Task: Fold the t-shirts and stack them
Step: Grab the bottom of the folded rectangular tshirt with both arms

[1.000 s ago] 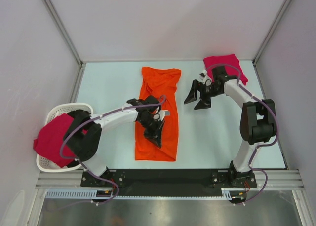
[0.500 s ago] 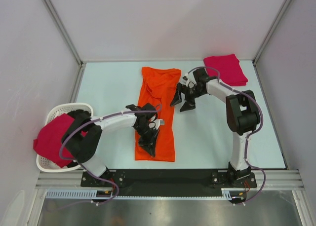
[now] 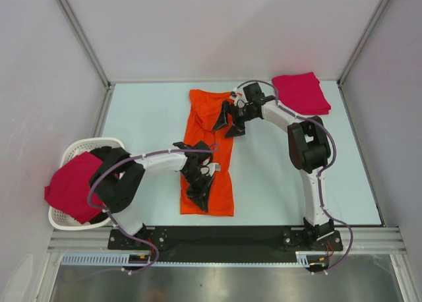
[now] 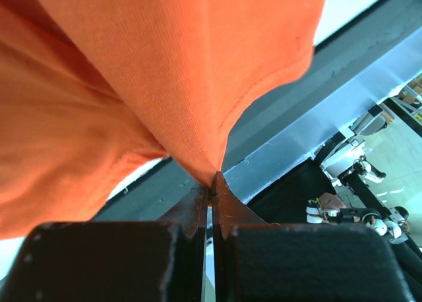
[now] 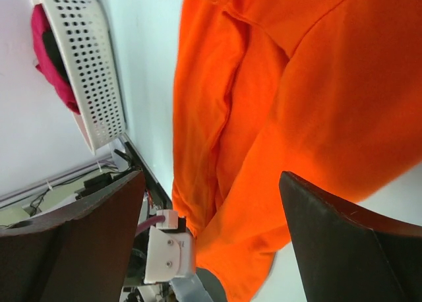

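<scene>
Orange cotton t-shirt is mid-fold: left gripper, clamped, pinches its near fabric; right gripper, spread wide and empty, hovers over the far end. Next: grip there.

White arm links, black joints, purple cables, black left pincer

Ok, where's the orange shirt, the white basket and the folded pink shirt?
orange t-shirt [image 3: 203, 132]: top view, on its middle cloth.
white basket [image 5: 99, 71]: right wrist view, on its holey side wall.
folded pink t-shirt [image 3: 302, 93]: top view, on its top face.
</scene>
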Available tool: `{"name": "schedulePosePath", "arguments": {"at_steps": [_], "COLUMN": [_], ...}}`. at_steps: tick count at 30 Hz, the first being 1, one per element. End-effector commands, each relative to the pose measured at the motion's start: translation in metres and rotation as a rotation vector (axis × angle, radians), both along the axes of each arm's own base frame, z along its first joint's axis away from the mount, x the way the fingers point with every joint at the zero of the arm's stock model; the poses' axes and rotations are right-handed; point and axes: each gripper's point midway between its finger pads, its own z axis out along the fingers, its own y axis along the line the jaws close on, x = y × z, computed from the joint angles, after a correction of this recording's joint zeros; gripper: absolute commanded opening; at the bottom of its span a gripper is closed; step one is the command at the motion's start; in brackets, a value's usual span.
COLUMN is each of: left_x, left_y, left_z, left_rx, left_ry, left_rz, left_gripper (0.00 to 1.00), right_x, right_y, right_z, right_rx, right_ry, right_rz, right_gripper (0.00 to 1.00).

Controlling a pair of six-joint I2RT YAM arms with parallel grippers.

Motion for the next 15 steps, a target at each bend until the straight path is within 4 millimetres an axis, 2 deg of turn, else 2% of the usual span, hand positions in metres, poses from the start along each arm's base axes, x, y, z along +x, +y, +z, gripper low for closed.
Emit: {"name": "schedulePosePath", "arguments": {"at_steps": [1,7,13,15], "left_x": [-0.005,-0.003,0.002,0.004], "left_y": [-0.002,0.004,0.002,0.003], "left_z": [-0.012,-0.031,-0.035,-0.035], "left_rx": [0.017,0.066,0.079,0.084], "left_ry": [0.041,0.038,0.024,0.020], "left_rz": [-0.005,-0.024,-0.024,-0.028], "left_gripper": [0.00,0.00,0.00,0.00], "right_x": [0.006,0.024,0.052,0.053], "right_y": [0.012,0.013,0.011,0.013], "right_z": [-0.019,-0.032,-0.036,-0.034], "right_rx": [-0.035,-0.108,-0.232,-0.255], "right_ry": [0.035,-0.004,-0.108,-0.125], "right_rz": [-0.010,-0.041,-0.073,-0.064], "right_gripper": [0.89,0.88,0.86,0.86]}}
